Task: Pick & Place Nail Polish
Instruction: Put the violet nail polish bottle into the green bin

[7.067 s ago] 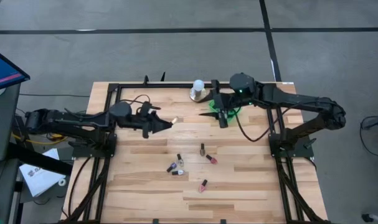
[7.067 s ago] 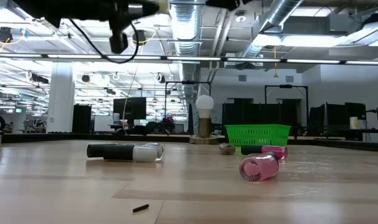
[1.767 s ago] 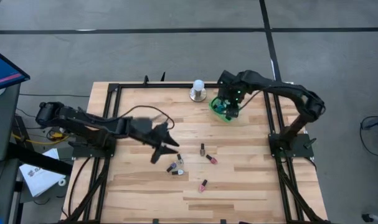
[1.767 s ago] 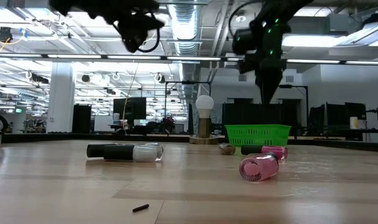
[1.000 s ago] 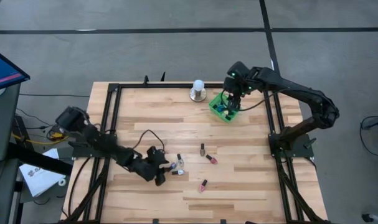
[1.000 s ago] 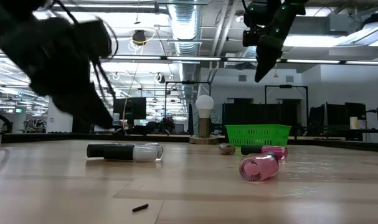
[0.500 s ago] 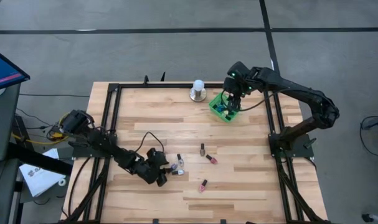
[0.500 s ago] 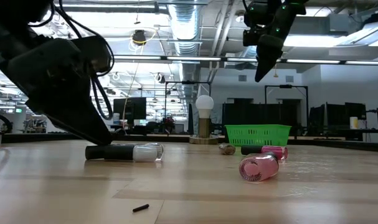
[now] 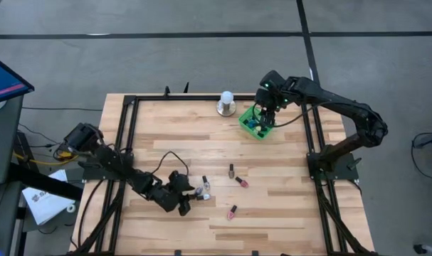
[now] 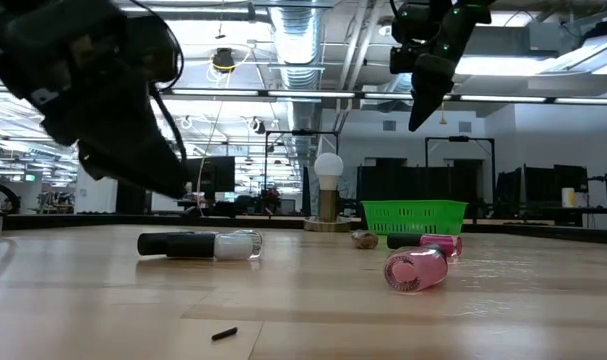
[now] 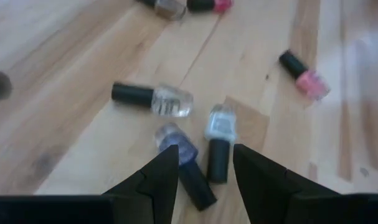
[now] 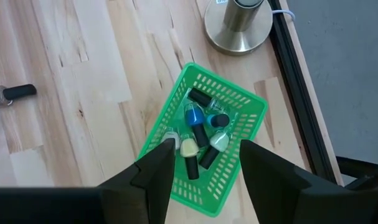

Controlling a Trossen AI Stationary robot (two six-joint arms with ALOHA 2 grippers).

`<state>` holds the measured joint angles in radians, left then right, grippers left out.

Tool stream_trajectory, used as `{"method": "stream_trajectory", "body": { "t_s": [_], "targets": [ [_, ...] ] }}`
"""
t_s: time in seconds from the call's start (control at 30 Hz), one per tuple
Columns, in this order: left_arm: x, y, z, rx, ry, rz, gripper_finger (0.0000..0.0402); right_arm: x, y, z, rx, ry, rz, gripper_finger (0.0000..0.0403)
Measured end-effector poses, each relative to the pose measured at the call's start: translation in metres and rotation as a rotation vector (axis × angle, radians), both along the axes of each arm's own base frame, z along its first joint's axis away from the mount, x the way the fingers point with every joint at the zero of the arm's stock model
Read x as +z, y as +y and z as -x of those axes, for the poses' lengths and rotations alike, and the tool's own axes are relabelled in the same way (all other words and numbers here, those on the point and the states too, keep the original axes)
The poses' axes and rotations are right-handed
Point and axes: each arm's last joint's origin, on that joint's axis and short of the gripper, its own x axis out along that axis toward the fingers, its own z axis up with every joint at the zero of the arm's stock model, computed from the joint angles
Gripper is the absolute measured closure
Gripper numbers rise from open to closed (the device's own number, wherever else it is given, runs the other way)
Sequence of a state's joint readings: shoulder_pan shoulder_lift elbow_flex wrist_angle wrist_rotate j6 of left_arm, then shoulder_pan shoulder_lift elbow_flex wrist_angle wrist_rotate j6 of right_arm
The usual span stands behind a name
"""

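1. Change, left arm: over the last seconds the left pincer [image 9: 189,193] has travelled from the far middle of the table [image 9: 287,213] to the loose bottles near the front centre. Half a second ago it sat low by the purple and pale blue bottles; it now appears slightly raised in the low view.
2. Change, right arm: the right pincer [image 12: 203,163] has come down over the green basket [image 12: 241,102] and has held its position above it for the last second.
3. Meaning: judged from this, the right arm has finished a drop-off, and the left arm is lining up the next pick.
4. Left pincer state: fingers parted, nothing between them. The purple bottle [image 11: 178,144] and the pale blue bottle [image 11: 220,124] lie on the table directly ahead of the tips, untouched as far as visible.
5. Right pincer state: released and empty, hovering over the basket without contact.
6. Nail polish location: several bottles lie in the basket, including a blue bottle [image 12: 193,116]. On the table remain the clear bottle [image 11: 170,99], a pink bottle [image 11: 311,83] and others nearby.
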<state>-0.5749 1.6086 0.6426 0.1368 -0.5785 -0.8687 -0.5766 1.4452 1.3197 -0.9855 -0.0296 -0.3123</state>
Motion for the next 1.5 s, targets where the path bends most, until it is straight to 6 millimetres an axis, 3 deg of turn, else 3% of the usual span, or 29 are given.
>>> {"method": "stream_trajectory", "body": {
  "t_s": [0.47,0.73,0.87,1.03,1.13,1.4,1.5],
  "targets": [
    [-0.034,-0.003,-0.005,0.023,0.125,-0.045,0.0252,0.0,0.0,0.0,-0.006,-0.001,-0.003,0.0234],
    [-0.037,0.0,-0.001,0.032,0.174,-0.087,0.0254,0.0,0.0,0.0,-0.006,0.0,-0.004,0.0232],
    [-0.041,0.0,0.0,0.027,0.191,-0.114,0.0282,0.0,0.0,0.0,-0.006,0.0,-0.004,0.0235],
    [-0.046,0.001,0.001,0.034,0.207,-0.136,0.0348,0.0,0.0,0.0,-0.006,0.002,-0.005,0.0239],
    [-0.047,0.001,0.001,0.036,0.209,-0.137,0.0352,0.0,0.0,0.0,-0.006,0.004,-0.006,0.0239],
    [-0.02,0.023,-0.003,0.047,0.195,-0.095,0.0352,0.002,0.003,-0.006,0.069,-0.137,-0.146,0.0238],
    [0.007,0.037,-0.009,0.075,0.106,-0.08,0.0352,0.005,0.007,-0.012,0.105,-0.222,-0.201,0.0241]
  ]
}}
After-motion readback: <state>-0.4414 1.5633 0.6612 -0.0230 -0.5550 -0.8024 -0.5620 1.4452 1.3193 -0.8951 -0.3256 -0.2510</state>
